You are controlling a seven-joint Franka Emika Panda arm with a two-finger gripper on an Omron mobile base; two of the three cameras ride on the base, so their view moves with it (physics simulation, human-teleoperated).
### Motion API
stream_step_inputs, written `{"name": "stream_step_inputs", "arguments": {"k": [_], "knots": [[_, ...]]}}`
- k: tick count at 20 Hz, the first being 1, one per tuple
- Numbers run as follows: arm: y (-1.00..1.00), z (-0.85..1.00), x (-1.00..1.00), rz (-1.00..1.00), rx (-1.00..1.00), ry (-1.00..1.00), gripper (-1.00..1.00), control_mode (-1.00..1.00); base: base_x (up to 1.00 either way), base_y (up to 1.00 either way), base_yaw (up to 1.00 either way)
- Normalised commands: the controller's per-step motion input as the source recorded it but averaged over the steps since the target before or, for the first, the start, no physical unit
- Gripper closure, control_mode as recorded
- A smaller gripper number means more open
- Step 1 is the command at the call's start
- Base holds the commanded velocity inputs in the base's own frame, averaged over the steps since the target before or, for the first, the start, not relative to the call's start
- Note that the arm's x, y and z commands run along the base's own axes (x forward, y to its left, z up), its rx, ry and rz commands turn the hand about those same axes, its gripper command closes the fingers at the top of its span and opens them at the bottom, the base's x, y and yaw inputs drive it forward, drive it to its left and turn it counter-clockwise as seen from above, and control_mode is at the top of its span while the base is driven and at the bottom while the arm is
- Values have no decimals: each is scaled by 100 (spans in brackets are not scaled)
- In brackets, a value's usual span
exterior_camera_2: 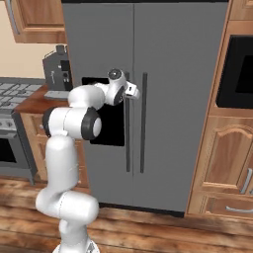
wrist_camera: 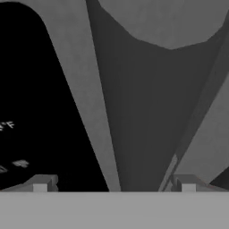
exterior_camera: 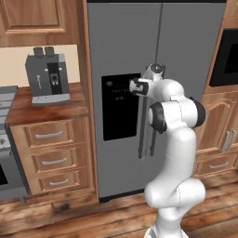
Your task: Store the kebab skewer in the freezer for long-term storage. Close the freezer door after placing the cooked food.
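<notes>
so I've got the end effector (wrist_camera: pixel 114 190) spread wide open, straddling the freezer door (exterior_camera: pixel 123 56) handle (wrist_camera: pixel 134 134), gripping nothing.

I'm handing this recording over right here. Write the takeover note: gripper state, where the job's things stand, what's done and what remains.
Gripper: open, holding nothing, up close at the freezer door's vertical bar handle, fingers either side of it, not yet closed.
Freezer door: shut, flush with the plain fridge door beside it; black dispenser panel just left of the hand.
Kebab skewer: I can't place it from these views.
Done: arm brought to the handle.
Left: grip the handle, pull the door open, fetch and place the skewer, close the door.
</notes>
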Motion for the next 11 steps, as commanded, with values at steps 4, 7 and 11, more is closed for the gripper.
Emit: {"name": "stream_step_inputs", "arguments": {"k": [4,7,11], "knots": [[-14,6,65,8,0,0,-100,-100,0,0,0],[-14,3,58,6,0,1,-100,-100,0,0,0],[0,0,16,0,-1,0,-100,-100,0,0,0]]}}
